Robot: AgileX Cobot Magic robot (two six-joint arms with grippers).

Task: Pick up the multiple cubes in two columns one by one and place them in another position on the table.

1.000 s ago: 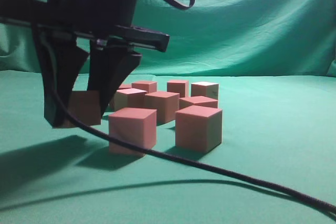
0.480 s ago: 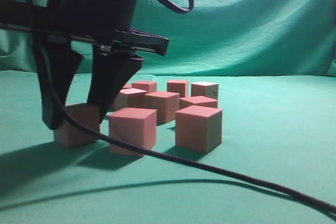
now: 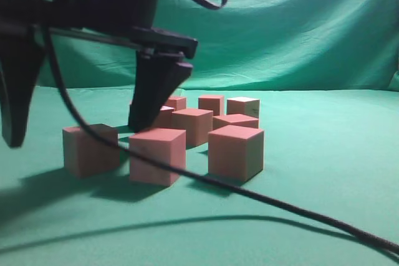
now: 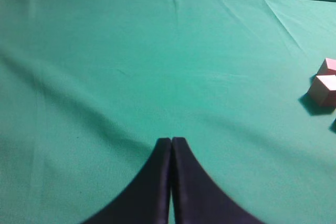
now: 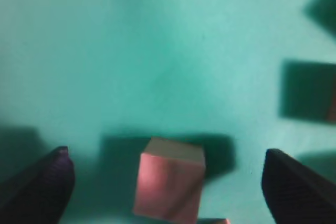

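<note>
The right gripper (image 3: 78, 126) is matte black, jaws tapering to blunt tips; a black cable (image 3: 262, 200) (braided-looking) trails off it.

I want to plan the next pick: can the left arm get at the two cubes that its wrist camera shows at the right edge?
Probably yes. The left gripper is shut, and only bare table lies between it and the two cubes; it must open first.

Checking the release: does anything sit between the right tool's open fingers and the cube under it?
Nothing visible does. The cube stands alone on the table, with bare cloth on both sides between it and the right tool's fingers, which stand wide apart.
</note>
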